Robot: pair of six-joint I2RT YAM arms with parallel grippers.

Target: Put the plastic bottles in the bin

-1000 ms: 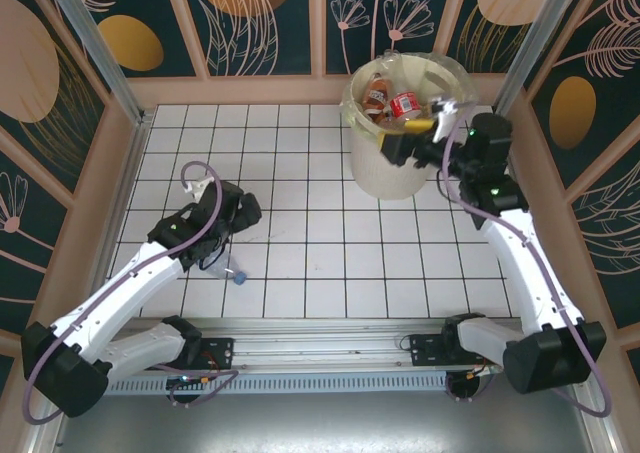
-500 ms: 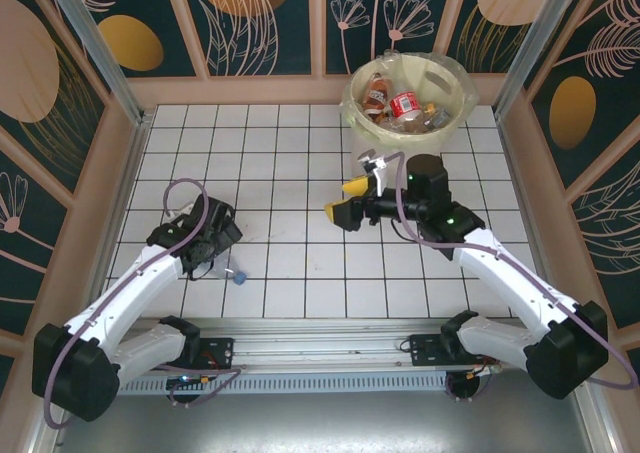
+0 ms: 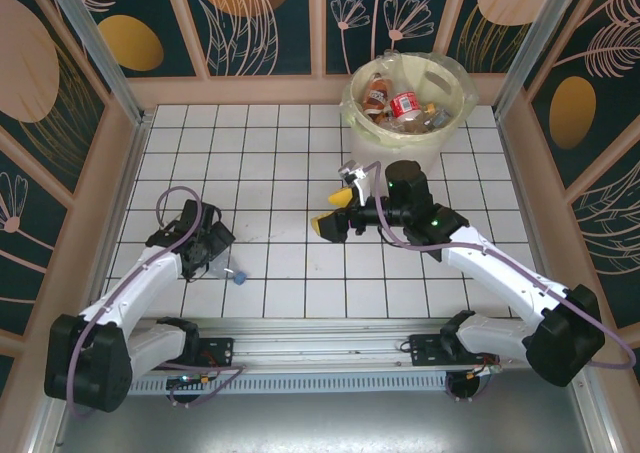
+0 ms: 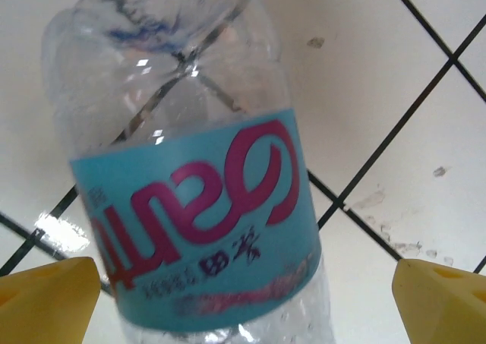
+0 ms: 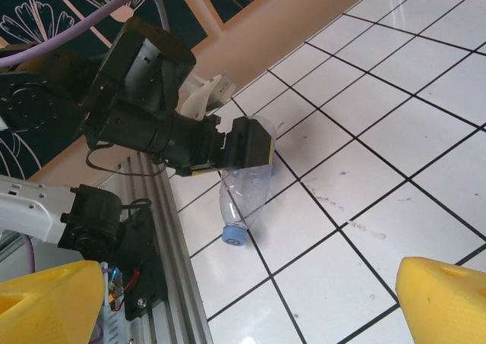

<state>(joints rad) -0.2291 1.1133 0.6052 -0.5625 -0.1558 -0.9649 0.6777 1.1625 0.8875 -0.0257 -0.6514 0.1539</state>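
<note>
One clear plastic bottle (image 3: pixel 226 267) with a blue label and blue cap lies on the white tiles at the near left. My left gripper (image 3: pixel 210 250) is down over it, open. In the left wrist view the bottle (image 4: pixel 197 207) sits between the two yellow fingertips (image 4: pixel 45 298), which stand apart from it. My right gripper (image 3: pixel 337 211) hangs open over the table's middle with nothing between its fingers. From the right wrist view I see the bottle (image 5: pixel 244 196) under the left gripper (image 5: pixel 241 150). The cream bin (image 3: pixel 450 138) at the back right holds several bottles (image 3: pixel 403 104).
A metal rail (image 3: pixel 320 331) runs along the near edge by the arm bases. Low wooden walls (image 3: pixel 120 163) ring the tiled floor (image 3: pixel 280 153). The left arm's purple cable (image 3: pixel 170 198) loops above its wrist.
My right arm has swung from over the bin down to the table's middle, its gripper now open and pointing left. My left gripper has shifted left and settled lower over the blue-label bottle.
</note>
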